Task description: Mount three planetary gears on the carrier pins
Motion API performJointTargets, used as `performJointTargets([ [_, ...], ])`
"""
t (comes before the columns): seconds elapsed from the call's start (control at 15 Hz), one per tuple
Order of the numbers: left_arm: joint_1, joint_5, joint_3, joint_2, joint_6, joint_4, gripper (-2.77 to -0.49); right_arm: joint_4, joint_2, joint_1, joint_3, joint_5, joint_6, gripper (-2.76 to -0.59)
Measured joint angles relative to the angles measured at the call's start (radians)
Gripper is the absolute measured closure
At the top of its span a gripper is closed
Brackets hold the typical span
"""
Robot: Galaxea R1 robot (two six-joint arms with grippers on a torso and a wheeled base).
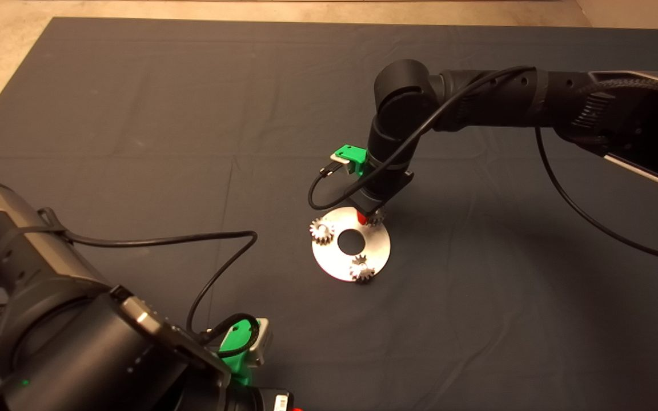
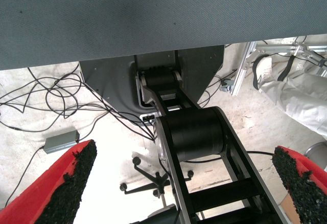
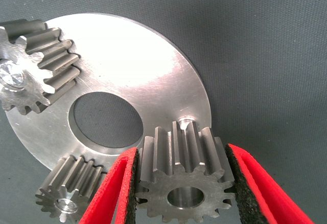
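Note:
The silver round plate (image 1: 334, 260) (image 3: 138, 75) lies mid-mat. Two planetary gears (image 1: 322, 231) (image 1: 362, 268) sit on carrier pins; in the right wrist view each gear (image 3: 36, 70) (image 3: 69, 196) shows a pin end in its centre. My right gripper (image 1: 366, 217) (image 3: 181, 183) is shut on the third gear (image 3: 184, 175), held at the plate's far-right rim. Its centre hole looks empty, and a bare pin (image 3: 185, 121) shows just beyond it. My left gripper (image 1: 243, 342) (image 2: 185, 152) waits open at the mat's lower left.
The right arm (image 1: 477, 103) reaches in over the mat's right half, its cable (image 1: 592, 222) hanging low. A cable (image 1: 215, 240) from the left arm loops over the mat left of the plate. The left wrist view shows floor, cables and the robot's base beyond the mat.

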Motion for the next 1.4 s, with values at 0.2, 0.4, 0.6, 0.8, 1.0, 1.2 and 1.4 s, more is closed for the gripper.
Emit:
performJointTargets([
  [0.2, 0.0, 0.0, 0.0, 0.0, 0.0, 0.0, -2.48, 0.0, -0.001, 0.0, 0.0, 0.0, 0.0, -1.07],
  [0.4, 0.003, 0.0, 0.0, 0.0, 0.0, 0.0, -2.48, 0.0, -0.001, 0.0, 0.0, 0.0, 0.0, -1.06],
  [0.6, 0.005, 0.0, 0.0, 0.0, 0.0, 0.0, -2.48, 0.0, -0.001, 0.0, 0.0, 0.0, 0.0, -1.06],
  [0.8, 0.013, 0.0, 0.0, 0.0, 0.0, 0.0, -2.48, 0.0, -0.001, 0.0, 0.0, 0.0, 0.0, -1.07],
  [1.0, 0.013, 0.0, 0.0, 0.0, 0.0, 0.0, -2.48, 0.0, -0.001, 0.0, 0.0, 0.0, 0.0, -1.07],
  [1.2, 0.014, 0.0, 0.0, 0.0, 0.0, 0.0, -2.48, 0.0, -0.001, 0.0, 0.0, 0.0, 0.0, -1.06],
  [1.4, 0.014, 0.0, 0.0, 0.0, 0.0, 0.0, -2.48, -0.001, -0.001, 0.0, 0.0, 0.0, 0.0, -1.07],
])
